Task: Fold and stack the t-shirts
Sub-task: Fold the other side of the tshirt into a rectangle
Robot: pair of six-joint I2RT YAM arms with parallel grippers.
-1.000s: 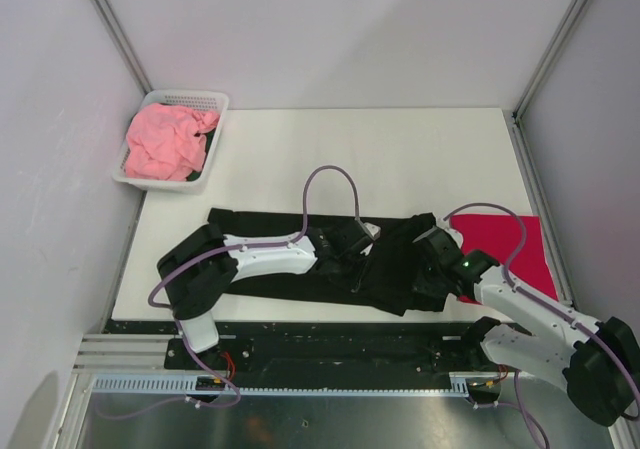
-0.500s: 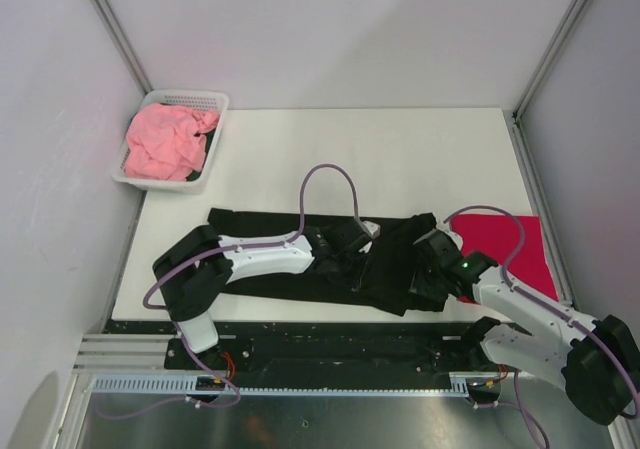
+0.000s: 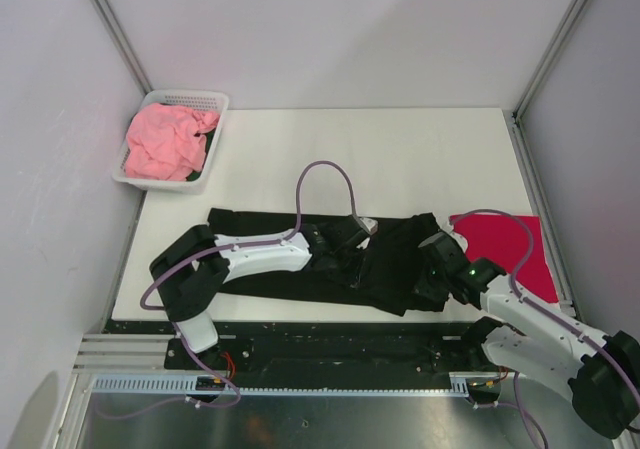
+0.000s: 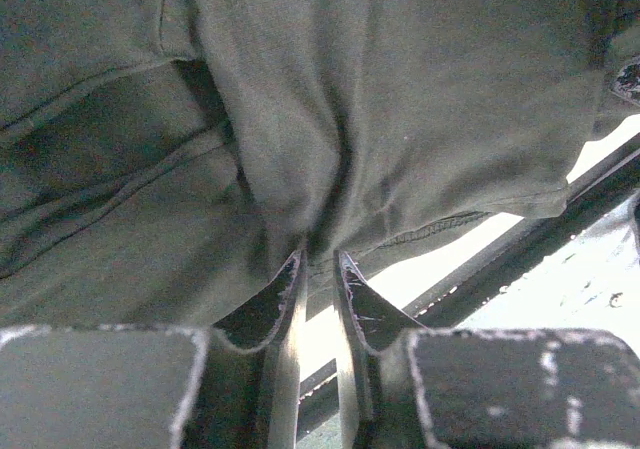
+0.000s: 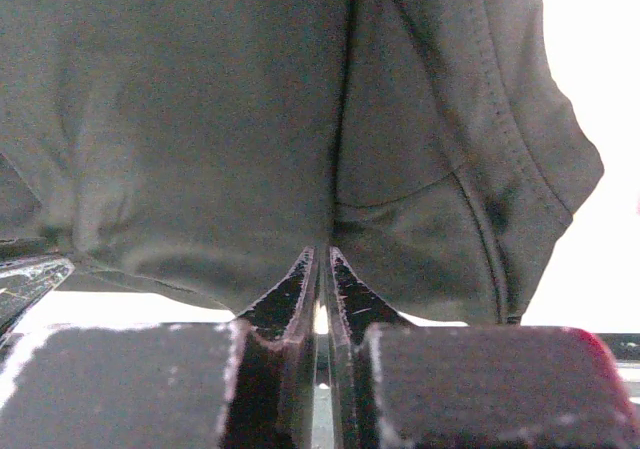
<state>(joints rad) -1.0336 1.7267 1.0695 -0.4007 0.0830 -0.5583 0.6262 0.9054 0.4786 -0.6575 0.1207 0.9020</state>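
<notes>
The black t-shirt (image 3: 290, 269) lies folded into a long band across the near part of the table. My left gripper (image 3: 355, 249) is over its middle and shut on a pinch of the black cloth (image 4: 320, 247). My right gripper (image 3: 425, 274) is at its right end, shut on the black cloth (image 5: 322, 244). The crimson red t-shirt (image 3: 505, 249) lies flat at the right edge, partly under my right arm. The salmon pink t-shirt (image 3: 165, 141) is crumpled in the basket. The black shirt's print is hidden.
A white mesh basket (image 3: 200, 99) stands at the far left corner of the white table (image 3: 400, 159). Metal frame posts rise at both sides. The table's near edge and a dark rail (image 3: 330, 331) run just below the shirt.
Both grippers have barely moved, with the black cloth still pinched. The right arm's elbow has dropped lower right. The shirts otherwise lie the same.
</notes>
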